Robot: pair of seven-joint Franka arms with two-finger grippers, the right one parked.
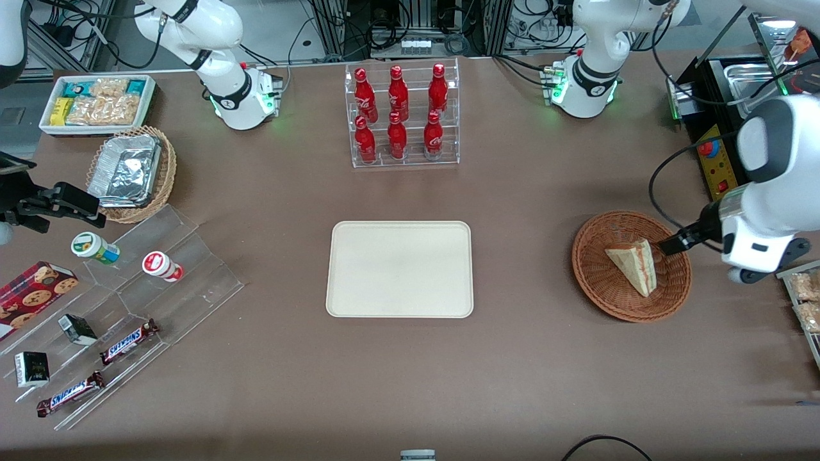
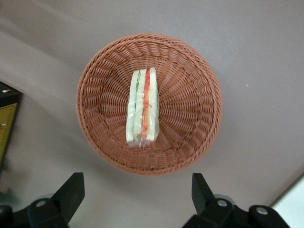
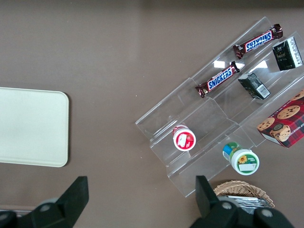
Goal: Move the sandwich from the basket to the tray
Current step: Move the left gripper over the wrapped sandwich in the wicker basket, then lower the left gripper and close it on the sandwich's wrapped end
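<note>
The sandwich (image 1: 634, 264) (image 2: 142, 107), a pale bread wedge with red, orange and green layers along its edge, lies in the round reddish-brown wicker basket (image 1: 596, 282) (image 2: 190, 95). My left gripper (image 1: 669, 246) (image 2: 137, 194) hovers above the basket's rim on the side toward the working arm's end of the table. It is open, with nothing between its black fingers (image 2: 71, 190), and it does not touch the sandwich. The cream rectangular tray (image 1: 400, 269) (image 3: 31, 126) lies bare at the table's middle, a basket's width away toward the parked arm's end.
A clear rack of red bottles (image 1: 402, 115) stands farther from the front camera than the tray. Toward the parked arm's end are a white snack bin (image 1: 96, 102), a lighter wicker basket with a foil container (image 1: 131, 173) and an acrylic stand of snacks (image 1: 128, 307). A black machine (image 1: 717, 147) sits near the working arm.
</note>
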